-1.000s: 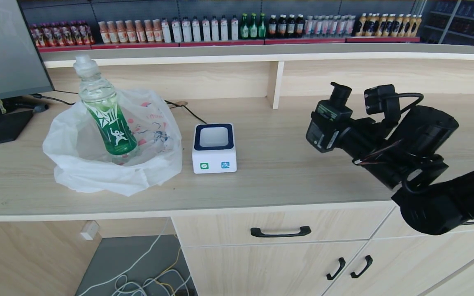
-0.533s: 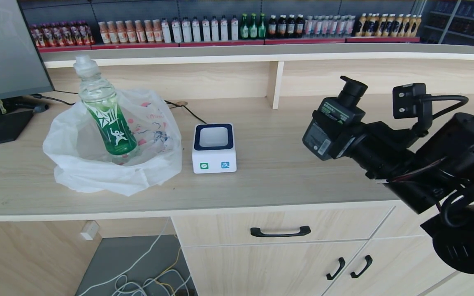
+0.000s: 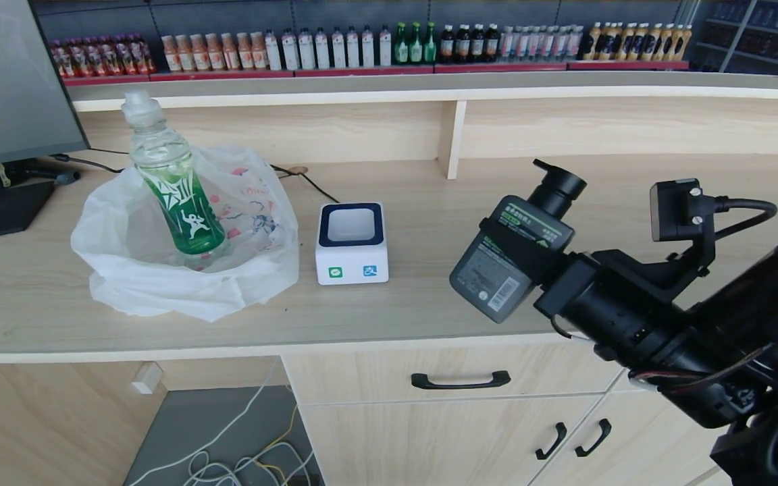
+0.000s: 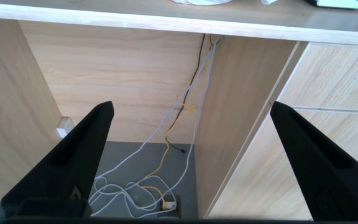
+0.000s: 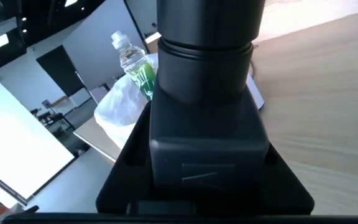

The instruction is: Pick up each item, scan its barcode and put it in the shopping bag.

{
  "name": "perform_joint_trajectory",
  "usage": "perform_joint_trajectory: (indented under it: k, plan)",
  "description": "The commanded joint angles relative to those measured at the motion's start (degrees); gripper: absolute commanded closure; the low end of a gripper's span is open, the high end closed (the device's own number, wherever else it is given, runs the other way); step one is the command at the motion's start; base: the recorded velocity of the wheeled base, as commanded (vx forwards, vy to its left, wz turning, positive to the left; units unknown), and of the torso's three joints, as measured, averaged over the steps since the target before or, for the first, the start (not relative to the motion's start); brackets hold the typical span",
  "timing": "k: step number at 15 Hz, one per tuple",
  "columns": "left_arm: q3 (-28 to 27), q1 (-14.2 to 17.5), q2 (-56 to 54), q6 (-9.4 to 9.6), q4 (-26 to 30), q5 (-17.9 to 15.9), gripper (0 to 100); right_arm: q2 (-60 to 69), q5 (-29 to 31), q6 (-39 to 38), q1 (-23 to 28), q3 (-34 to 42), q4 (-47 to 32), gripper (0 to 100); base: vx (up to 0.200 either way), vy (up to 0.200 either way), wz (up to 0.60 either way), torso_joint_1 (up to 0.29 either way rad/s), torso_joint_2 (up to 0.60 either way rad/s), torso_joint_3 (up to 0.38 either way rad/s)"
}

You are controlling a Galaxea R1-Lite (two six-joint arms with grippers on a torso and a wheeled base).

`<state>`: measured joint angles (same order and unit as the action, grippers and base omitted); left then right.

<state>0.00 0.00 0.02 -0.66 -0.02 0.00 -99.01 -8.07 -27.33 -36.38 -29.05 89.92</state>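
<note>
At 3 o'clock from the scanner (image 3: 352, 243), well apart from it, the right claw (image 3: 551, 283) was clenched on a dark bottle (image 3: 510, 260), held tilted above the front edge of the table (image 3: 429, 202) with its barcode label exposed. Judged step: presenting this item for scanning. The next move called for turning the barcode toward the scanner window. At 9 o'clock from the scanner, the shopping bag (image 3: 159, 290) held one green-labelled bottle (image 3: 176, 196), leaning. The left claw (image 4: 194, 162) was released, above table level.
</note>
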Motion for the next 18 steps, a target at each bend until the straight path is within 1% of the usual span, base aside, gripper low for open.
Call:
perform_joint_trajectory:
  k: [1, 4, 7, 11, 13, 18]
  plan:
    - [0.0, 0.0, 0.0, -0.04, 0.0, 0.0, 0, 0.7, 0.0, -2.0, -3.5, 0.1, 0.1, 100, 0.0, 0.0, 0.0, 0.0, 0.0, 0.0]
    - [0.0, 0.0, 0.0, -0.04, -0.1, 0.0, 0, 1.7, 0.0, -6.8, -9.5, -0.2, 0.1, 100, 0.0, 0.0, 0.0, 0.0, 0.0, 0.0]
    - [0.0, 0.0, 0.0, -0.04, -0.1, 0.0, 0, 2.0, 0.0, -12.0, -12.2, -0.2, 0.1, 100, 0.0, 0.0, 0.0, 0.0, 0.0, 0.0]
    - [0.0, 0.0, 0.0, 0.04, -0.1, 0.0, 0, 5.3, -0.1, -15.2, -13.5, 0.5, 0.1, 100, 0.0, 0.0, 0.0, 0.0, 0.0, 0.0]
    - [0.0, 0.0, 0.0, 0.04, -0.1, 0.0, 0, 7.3, -0.1, -15.2, -14.8, 0.6, 0.1, 100, 0.0, 0.0, 0.0, 0.0, 0.0, 0.0]
    - [0.0, -0.1, 0.0, 0.31, -0.1, 0.0, 0, 9.4, -0.1, -15.2, -15.0, 2.0, 0.1, 100, 0.0, 0.0, 0.0, 0.0, 0.0, 0.0]
